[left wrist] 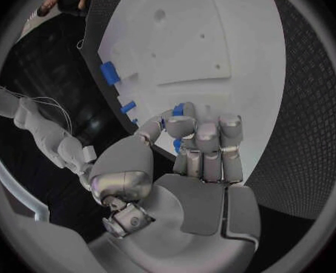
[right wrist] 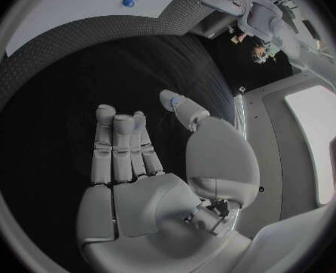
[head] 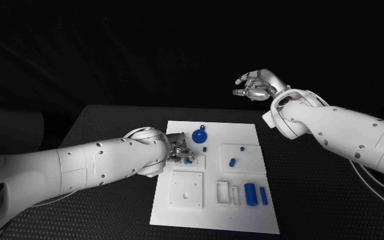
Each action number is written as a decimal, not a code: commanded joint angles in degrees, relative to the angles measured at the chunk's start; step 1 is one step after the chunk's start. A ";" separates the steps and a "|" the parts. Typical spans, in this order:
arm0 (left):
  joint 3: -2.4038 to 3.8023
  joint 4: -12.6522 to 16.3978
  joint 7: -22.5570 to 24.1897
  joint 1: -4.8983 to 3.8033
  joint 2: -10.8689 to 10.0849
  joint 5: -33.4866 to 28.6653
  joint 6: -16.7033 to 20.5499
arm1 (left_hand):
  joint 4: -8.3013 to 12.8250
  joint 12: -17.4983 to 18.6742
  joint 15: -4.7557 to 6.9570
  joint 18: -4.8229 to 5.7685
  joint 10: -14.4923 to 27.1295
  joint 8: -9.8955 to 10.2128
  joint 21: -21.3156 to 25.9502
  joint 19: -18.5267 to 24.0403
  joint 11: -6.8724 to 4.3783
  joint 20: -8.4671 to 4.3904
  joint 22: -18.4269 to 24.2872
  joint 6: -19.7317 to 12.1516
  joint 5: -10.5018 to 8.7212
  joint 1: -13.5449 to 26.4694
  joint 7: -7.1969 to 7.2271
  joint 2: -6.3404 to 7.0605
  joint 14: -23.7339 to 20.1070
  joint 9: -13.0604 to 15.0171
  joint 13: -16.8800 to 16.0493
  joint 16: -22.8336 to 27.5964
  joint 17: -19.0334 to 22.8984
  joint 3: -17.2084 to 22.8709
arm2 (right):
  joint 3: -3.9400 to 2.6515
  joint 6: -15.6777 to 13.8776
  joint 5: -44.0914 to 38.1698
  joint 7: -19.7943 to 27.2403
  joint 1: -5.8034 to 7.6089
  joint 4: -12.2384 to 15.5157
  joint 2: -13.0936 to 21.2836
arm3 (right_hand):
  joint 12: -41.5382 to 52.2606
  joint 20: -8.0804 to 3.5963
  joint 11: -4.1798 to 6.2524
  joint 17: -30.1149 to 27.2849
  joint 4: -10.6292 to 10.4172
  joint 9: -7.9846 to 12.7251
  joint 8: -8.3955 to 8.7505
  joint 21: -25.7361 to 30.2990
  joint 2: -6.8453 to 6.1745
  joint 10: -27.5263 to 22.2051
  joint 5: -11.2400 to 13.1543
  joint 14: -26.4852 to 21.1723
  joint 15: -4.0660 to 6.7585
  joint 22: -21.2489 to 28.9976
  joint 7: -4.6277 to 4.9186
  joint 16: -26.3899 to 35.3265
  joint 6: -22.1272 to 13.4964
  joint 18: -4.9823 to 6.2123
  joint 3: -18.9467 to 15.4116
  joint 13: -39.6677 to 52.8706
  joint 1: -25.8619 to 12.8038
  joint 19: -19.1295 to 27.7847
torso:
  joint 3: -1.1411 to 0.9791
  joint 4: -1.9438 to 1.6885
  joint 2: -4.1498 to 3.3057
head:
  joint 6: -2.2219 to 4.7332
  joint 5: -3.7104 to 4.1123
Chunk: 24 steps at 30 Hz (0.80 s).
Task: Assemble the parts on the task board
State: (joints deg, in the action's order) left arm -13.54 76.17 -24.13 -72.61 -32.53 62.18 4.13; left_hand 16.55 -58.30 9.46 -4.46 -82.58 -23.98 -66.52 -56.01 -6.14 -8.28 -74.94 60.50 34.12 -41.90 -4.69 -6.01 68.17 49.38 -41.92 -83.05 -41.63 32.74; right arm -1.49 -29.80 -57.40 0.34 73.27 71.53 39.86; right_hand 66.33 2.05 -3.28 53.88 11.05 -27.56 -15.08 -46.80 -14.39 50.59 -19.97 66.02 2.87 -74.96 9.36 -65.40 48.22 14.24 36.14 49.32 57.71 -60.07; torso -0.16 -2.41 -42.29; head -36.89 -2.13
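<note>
Both differ: left robot hand seemingly pinches a blue part (right robot hand raised, empty, fingers apart).

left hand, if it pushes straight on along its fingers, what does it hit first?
Probably the small blue part at the left hand's fingertips, then the task board under it. Whether it already touches is unclear.

A black table stands against a dark, unlit background.
</note>
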 commanded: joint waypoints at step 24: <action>-0.19 -0.08 -1.29 0.31 0.06 -1.91 -3.90 | 0.12 -1.31 2.05 -0.59 1.71 -1.23 -0.68 -0.22 -1.81 -6.90 -0.95 12.94 3.15 -1.53 6.72 -1.02 2.88 -0.36 0.01 -0.72 0.49 0.79 | -0.03 1.17 0.02 0.17 0.00 -0.28 -0.29 | 0.32 0.14 -0.01 -0.14 -0.06 0.14 0.19 0.22 0.55 -0.48 -0.41 -0.53 0.09 -1.04 0.34 -0.38 -0.07 0.76 -0.35 -0.25 -0.18 0.19 | 0.05 -0.06 0.00 | -0.10 0.03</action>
State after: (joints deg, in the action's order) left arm -13.50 76.10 -24.46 -72.59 -32.57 62.09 2.71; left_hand 16.47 -59.42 9.29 -4.46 -82.49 -24.82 -67.00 -56.01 -6.04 -8.28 -74.92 60.50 37.05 -42.21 -4.69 -5.70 68.34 49.04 -41.90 -83.46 -41.20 32.81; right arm -1.49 -29.40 -57.33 0.31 73.27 71.23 39.62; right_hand 66.33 2.05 -3.28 53.83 11.06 -27.49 -15.08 -46.80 -14.40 50.59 -20.20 65.82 3.07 -74.94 9.19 -65.41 48.17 14.24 36.14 49.13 57.71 -60.07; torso -0.12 -2.48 -42.28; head -37.05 -2.10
